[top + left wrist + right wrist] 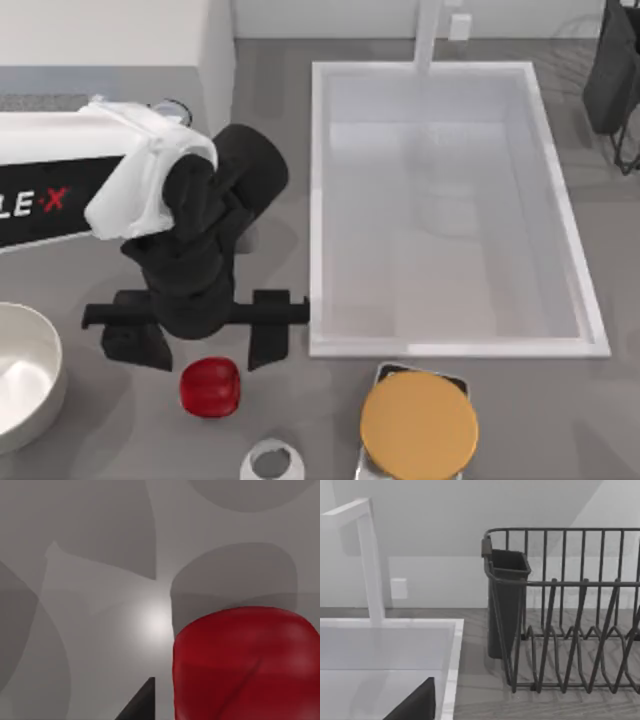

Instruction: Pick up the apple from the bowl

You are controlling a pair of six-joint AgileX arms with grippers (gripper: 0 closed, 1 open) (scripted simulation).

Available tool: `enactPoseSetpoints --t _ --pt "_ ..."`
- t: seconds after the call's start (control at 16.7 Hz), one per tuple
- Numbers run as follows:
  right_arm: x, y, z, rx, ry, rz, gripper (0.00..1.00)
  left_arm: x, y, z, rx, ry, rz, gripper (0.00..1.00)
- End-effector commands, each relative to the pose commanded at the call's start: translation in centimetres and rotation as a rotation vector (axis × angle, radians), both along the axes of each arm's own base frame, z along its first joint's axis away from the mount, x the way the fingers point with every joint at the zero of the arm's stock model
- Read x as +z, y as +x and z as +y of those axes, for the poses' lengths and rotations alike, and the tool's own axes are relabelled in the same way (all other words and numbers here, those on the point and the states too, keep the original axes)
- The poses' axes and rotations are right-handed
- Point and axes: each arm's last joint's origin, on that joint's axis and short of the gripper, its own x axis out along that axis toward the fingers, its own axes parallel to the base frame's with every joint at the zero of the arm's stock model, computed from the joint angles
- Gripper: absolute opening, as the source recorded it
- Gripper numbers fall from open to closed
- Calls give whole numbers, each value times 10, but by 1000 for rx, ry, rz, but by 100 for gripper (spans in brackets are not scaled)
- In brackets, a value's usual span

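You are looking down on a grey countertop [260, 70]; the largest thing on it is a white sink [560, 210] filling the middle and right, with a faucet [428, 35] at its far edge and part of a dark wire dish rack [615, 70] at the top right corner; your left arm [60, 190] reaches in from the left, white then black, and its left gripper [205, 350] hangs between the sink's near left corner and the white bowl [35, 335], which is cut off at the left edge; the jaws stand wide, one finger to either side along the left-right line; the apple [210, 387], a dark red rounded lump with no clear long axis, sits on the bare counter just nearer the bottom edge than the fingertips, roughly centred between them, and well apart from the bowl, not inside it; in the left wrist view the apple [245, 665] looms close with grey counter behind it; so I judge any grasp turns on closing that small gap downward and forward; the left arm is plainly the nearer; an orange disc [418, 425] and a small white ring [270, 462] lie along the bottom edge; whether the fingertips touch the apple is hidden by the gripper body; the right gripper's jaws I cannot tell.
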Motion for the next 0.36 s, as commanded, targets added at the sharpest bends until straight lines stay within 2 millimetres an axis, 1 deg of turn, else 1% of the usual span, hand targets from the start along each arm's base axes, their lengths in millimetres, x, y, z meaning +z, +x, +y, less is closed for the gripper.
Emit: enactPoseSetpoints --t 0.06,0.36 --pt "0 0 0 0 0 0 100 0 0 0 0 0 0 100" --pt "0 0 0 0 0 0 100 0 0 0 0 0 0 100"
